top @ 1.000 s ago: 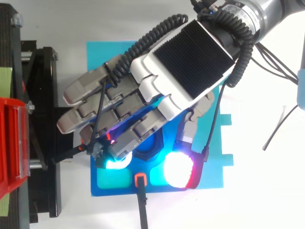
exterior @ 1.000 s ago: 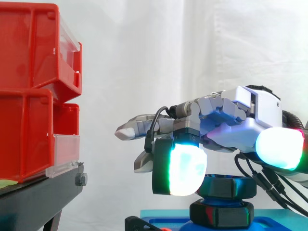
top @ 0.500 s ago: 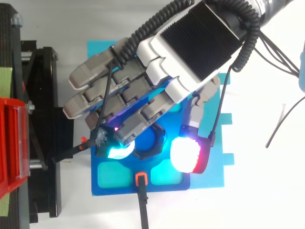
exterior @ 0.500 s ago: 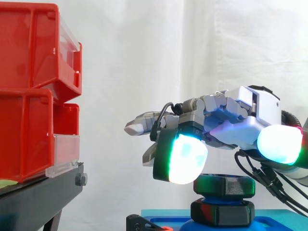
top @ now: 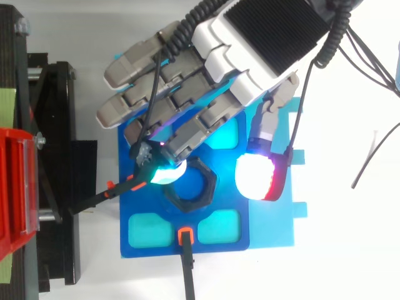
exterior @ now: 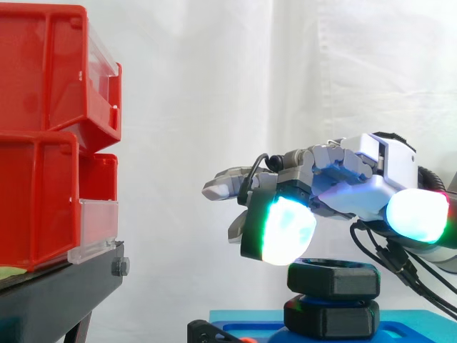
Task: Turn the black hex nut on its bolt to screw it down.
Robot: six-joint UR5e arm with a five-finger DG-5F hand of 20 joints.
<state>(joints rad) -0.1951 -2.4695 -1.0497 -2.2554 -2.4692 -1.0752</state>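
White curtain behind blue fixture plate [top: 231,201] carrying black hex nut [exterior: 334,279], just below hovering hand [exterior: 357,194], fingers loosely spread, clear of nut, grasping nothing.

I see the hex nut [exterior: 333,279] just beneath my hand [exterior: 357,193], not touching it, stacked on a second nut [exterior: 332,318] that sits on the base plate [top: 150,252]. Well beyond the fingertips, bins [exterior: 43,143] rest on a stand [exterior: 57,293].
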